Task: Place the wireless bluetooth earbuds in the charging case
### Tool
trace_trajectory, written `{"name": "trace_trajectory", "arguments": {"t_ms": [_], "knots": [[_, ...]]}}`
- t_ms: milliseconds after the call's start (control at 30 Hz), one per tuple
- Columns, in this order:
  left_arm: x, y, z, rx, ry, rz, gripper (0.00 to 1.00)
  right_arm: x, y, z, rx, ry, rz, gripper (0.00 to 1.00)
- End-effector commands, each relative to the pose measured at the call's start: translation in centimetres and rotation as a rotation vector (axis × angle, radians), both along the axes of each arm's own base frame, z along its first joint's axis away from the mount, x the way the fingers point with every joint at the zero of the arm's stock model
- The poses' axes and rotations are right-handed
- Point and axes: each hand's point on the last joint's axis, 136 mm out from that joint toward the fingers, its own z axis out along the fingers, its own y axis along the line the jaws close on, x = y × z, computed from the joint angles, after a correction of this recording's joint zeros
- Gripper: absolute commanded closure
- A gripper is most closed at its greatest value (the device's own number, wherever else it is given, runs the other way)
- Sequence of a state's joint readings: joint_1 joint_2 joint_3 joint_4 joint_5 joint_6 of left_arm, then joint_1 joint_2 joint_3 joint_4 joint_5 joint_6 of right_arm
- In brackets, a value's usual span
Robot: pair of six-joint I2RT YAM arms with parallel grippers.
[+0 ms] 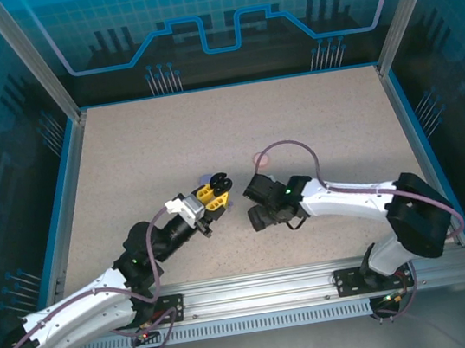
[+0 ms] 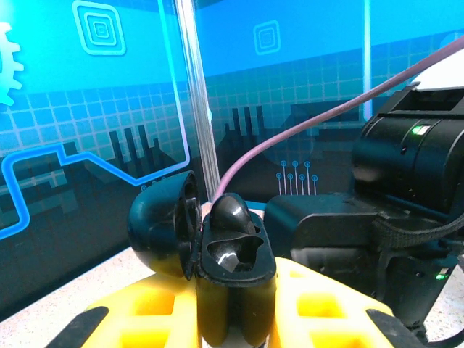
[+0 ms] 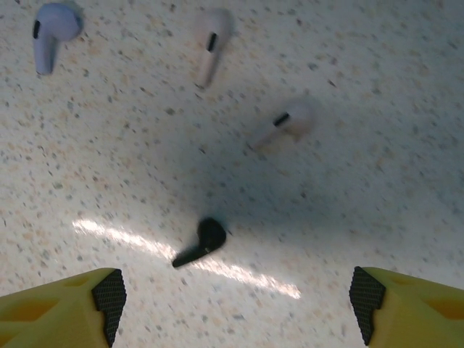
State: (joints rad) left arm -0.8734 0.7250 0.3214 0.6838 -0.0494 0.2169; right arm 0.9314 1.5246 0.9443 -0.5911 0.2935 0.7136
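Note:
My left gripper point(image 2: 233, 308) is shut on the black charging case point(image 2: 235, 290) and holds it upright between yellow fingers point(image 2: 152, 312). The case lid point(image 2: 163, 221) hangs open to the left. One black earbud point(image 2: 230, 214) sits in the far slot, and the near slot point(image 2: 243, 255) is bare. From above, the case point(image 1: 218, 182) is at the table's middle, with my right gripper point(image 1: 261, 208) just right of it, pointing down. My right gripper point(image 3: 237, 299) is open above the table, with a loose black earbud point(image 3: 204, 242) lying between and ahead of its pads point(image 3: 110, 296).
Beyond the black bud, a lilac bud point(image 3: 51, 29) and two pink buds point(image 3: 210, 38) point(image 3: 287, 119) lie on the speckled table point(image 3: 377, 181). A small pink round thing point(image 1: 261, 159) lies behind my right wrist. Metal posts and blue walls ring the table.

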Motion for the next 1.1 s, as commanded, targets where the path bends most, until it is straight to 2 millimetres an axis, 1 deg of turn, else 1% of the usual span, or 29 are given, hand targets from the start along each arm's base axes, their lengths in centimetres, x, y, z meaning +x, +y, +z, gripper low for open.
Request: {"name": "trace_trajectory", "arguments": {"t_ms": [0,100,233,433,600,700,833,1067], "knots": [[0.3,0.2,0.3,0.002,-0.011,0.021,1.00,0.8,1.2,-0.2,-0.041,-0.025,0.029,0.16],[0.3,0.1,0.3,0.004,-0.010,0.021,1.00,0.7,1.3,-1.2,-0.083,0.000,0.039,0.16],[0.4,0.1,0.1,0.009,-0.007,0.025,1.00,0.3,0.8,-2.2,-0.128,0.031,0.037,0.21],[0.5,0.0,0.0,0.015,-0.005,0.024,1.00,-0.2,0.5,-3.5,-0.169,0.080,0.050,0.26],[0.5,-0.1,-0.1,0.015,-0.002,0.022,1.00,-0.5,0.2,-3.9,-0.190,0.098,0.059,0.28],[0.5,-0.1,0.0,0.014,-0.003,0.022,1.00,-0.6,-0.1,-3.8,-0.200,0.105,0.065,0.31],[0.6,-0.2,-0.1,0.019,-0.001,0.023,1.00,-0.9,-0.4,-3.7,-0.205,0.112,0.070,0.32],[0.8,-0.5,-0.2,0.023,0.007,0.017,1.00,-1.5,-1.5,-4.0,-0.223,0.133,0.066,0.35]]}}
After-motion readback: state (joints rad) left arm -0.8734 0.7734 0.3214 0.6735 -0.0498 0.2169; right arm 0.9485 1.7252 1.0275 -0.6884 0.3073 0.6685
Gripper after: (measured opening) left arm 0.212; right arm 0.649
